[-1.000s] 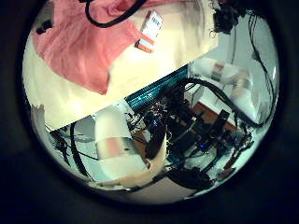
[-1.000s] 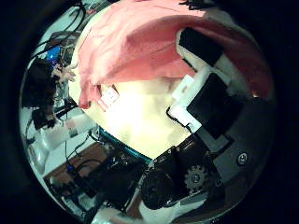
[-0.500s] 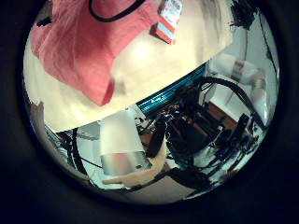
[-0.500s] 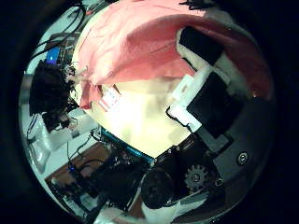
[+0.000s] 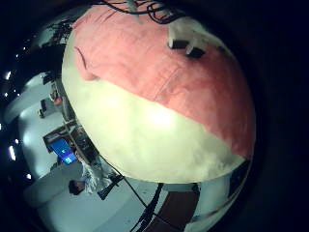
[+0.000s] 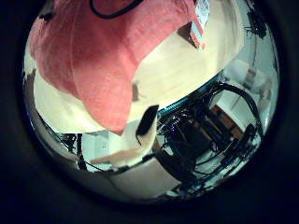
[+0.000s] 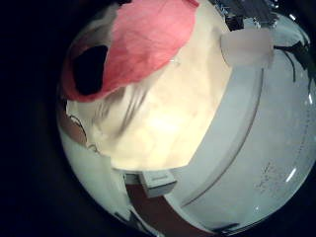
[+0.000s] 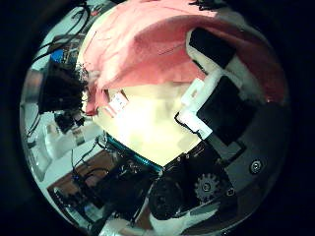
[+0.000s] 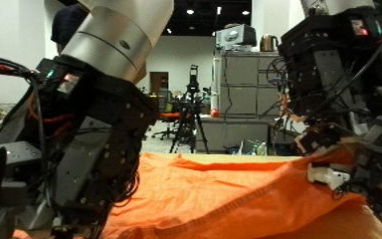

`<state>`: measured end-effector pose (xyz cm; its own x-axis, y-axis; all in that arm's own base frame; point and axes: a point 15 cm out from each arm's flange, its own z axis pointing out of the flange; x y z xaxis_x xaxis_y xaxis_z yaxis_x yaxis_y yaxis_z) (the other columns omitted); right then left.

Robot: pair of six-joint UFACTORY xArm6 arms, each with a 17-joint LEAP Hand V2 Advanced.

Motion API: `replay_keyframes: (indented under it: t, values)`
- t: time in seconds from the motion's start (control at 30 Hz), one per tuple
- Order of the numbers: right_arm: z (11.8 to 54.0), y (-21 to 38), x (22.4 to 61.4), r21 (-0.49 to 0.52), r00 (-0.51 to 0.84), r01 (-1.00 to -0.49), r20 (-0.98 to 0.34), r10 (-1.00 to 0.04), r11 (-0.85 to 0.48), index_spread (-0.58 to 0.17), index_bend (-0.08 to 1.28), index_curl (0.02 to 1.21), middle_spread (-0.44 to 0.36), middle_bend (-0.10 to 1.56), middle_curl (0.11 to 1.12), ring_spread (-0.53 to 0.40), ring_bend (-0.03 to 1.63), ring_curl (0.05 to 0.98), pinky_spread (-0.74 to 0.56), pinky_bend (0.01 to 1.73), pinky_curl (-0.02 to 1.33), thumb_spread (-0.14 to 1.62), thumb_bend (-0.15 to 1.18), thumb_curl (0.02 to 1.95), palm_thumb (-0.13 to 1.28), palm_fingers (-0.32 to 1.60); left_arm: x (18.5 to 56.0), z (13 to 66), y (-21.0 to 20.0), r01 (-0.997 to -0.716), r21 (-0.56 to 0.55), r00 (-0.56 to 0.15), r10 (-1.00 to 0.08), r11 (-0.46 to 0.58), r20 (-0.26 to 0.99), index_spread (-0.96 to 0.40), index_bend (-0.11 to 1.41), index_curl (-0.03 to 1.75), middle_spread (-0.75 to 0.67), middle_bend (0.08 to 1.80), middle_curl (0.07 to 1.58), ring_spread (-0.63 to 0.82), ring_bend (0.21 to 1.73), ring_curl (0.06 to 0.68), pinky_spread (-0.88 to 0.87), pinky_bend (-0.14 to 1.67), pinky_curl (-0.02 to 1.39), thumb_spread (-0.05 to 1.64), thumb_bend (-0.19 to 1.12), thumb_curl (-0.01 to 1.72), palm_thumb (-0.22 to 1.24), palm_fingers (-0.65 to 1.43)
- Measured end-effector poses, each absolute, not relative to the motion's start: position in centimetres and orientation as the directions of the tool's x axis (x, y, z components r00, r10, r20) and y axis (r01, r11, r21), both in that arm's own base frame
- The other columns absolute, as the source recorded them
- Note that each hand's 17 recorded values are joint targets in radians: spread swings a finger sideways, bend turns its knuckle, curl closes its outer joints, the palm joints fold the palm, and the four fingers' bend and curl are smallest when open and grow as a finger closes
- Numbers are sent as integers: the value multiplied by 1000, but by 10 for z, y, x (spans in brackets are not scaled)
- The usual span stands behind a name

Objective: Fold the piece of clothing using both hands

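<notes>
An orange garment [image 9: 231, 194] lies spread on the cream table. My right hand [image 9: 326, 159] is at its far edge, where the cloth rises to the fingers. In the right thumb side palm view a black and white finger [image 8: 221, 74] lies curled over the garment [image 8: 148, 44], with a small white and red box at the cloth's edge. The right little finger side palm view shows a raised fold [image 7: 138, 49]. My left hand [image 9: 72, 149] hangs over the near edge. In the left thumb side palm view a fingertip [image 6: 145, 124] sits by a garment corner [image 6: 103, 65].
Bare table [image 5: 145, 135] shows beside the garment [image 5: 164, 68] in the left little finger side palm view, where a white finger part [image 5: 185, 34] rests on the cloth. A small box [image 6: 199, 23] stands on the table near the cloth. Cabinets [image 9: 244, 100] stand behind the table.
The left thumb side palm view has shifted: the garment now fills more of it and a fingertip is at its corner. The right thumb side palm view is nearly unchanged, but my other hand has come further in at the left.
</notes>
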<state>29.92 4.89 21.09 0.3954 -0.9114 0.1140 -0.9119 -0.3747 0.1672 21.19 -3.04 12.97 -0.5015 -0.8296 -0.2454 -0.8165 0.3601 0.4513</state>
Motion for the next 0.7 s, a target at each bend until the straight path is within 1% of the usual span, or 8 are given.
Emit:
replay_keyframes:
  t: [0.03,0.13,0.23,0.3,0.4,0.43,0.5,0.7]
  values:
    - [211,49,299,167,395,-912,114,-911,-375,-340,915,1049,-159,1235,837,-236,1295,794,-273,1087,1112,1219,-6,719,1129,1064,213,129,-30,-817,454,-502,-827,357,-252,71,122,306,-121,595,474,-16,728,236,-186,629,325,822,-25,326,196,537]
    - [211,49,299,169,396,-911,114,-911,-375,-340,912,1050,-159,1237,837,-236,1293,794,-275,1082,1117,1218,-6,721,1129,1067,217,130,-28,-818,456,-506,-816,351,-280,20,139,301,-193,662,518,-149,806,266,-324,720,355,851,0,337,279,627]
    - [211,48,298,173,397,-911,113,-911,-375,-341,910,1051,-158,1240,838,-237,1291,795,-277,1078,1122,1214,-6,724,1130,1068,221,132,-28,-822,448,-505,-815,352,-285,-73,162,306,-305,746,572,-312,870,297,-498,868,401,946,94,381,535,770]
    - [211,49,298,172,397,-911,113,-911,-375,-341,909,1052,-158,1240,838,-236,1292,795,-278,1076,1125,1216,-8,726,1125,1070,224,134,-29,-827,437,-500,-818,352,-286,-132,185,320,-361,773,591,-376,878,307,-573,934,423,978,137,425,651,849]
    - [211,48,298,174,395,-911,113,-912,-373,-341,907,1053,-158,1242,838,-236,1292,795,-280,1072,1128,1214,-7,728,1125,1072,230,140,-29,-842,408,-486,-825,353,-288,-203,209,339,-415,790,595,-436,866,304,-631,985,434,1024,171,461,727,972]
    - [211,46,298,174,392,-913,113,-913,-370,-341,906,1053,-158,1243,837,-236,1292,795,-281,1071,1130,1213,-7,730,1124,1072,233,143,-30,-849,392,-478,-829,353,-289,-267,244,360,-460,804,592,-481,851,301,-663,1014,440,1075,207,489,782,1114]
    - [210,45,298,175,390,-913,113,-914,-368,-342,905,1054,-157,1243,837,-236,1292,795,-282,1069,1132,1215,-7,732,1122,1072,239,149,-30,-860,361,-470,-835,360,-288,-354,287,395,-496,845,609,-526,852,316,-693,1037,451,1144,245,531,828,1201]
    - [210,44,297,175,390,-913,112,-914,-368,-342,905,1056,-157,1243,835,-235,1290,795,-285,1063,1139,1217,-6,736,1120,1075,252,169,-29,-875,303,-459,-845,377,-276,-490,392,474,-545,900,602,-573,893,346,-723,1032,443,1228,236,603,781,1239]
